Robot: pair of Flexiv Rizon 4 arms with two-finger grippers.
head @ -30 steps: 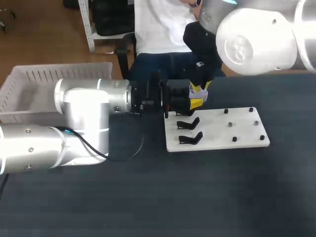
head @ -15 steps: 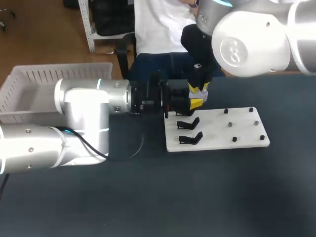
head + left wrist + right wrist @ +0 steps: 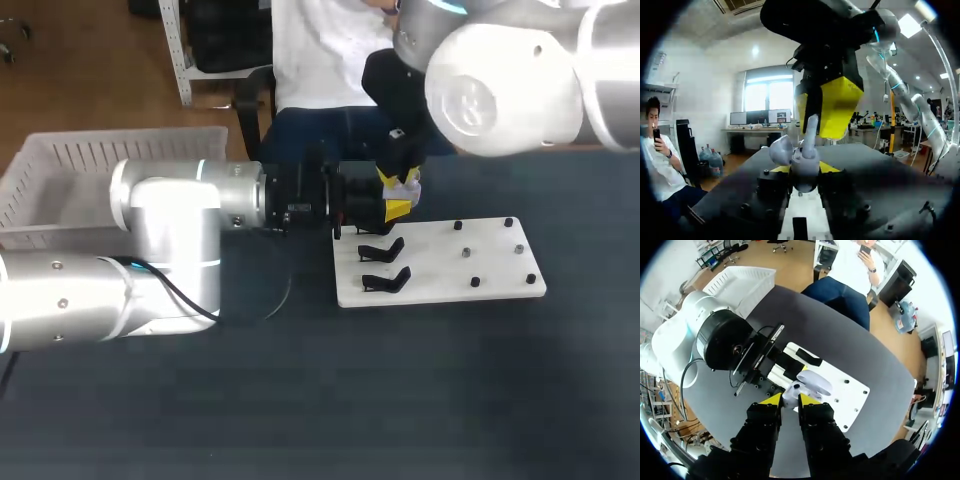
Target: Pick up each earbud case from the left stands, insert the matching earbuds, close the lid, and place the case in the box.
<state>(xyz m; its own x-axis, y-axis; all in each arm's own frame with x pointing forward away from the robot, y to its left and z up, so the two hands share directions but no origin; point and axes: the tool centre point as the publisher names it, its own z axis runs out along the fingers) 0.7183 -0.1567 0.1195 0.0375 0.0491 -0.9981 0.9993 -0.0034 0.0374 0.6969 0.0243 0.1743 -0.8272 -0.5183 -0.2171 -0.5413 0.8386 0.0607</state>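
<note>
Right gripper (image 3: 790, 400) pinches earbud (image 3: 810, 131) at left gripper's (image 3: 804, 169) case (image 3: 813, 382) by board's (image 3: 440, 287) far-left corner

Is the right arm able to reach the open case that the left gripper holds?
Probably yes. The right gripper hangs directly over the case, holding an earbud at its opening; the lid stands open and nothing lies between.
</note>
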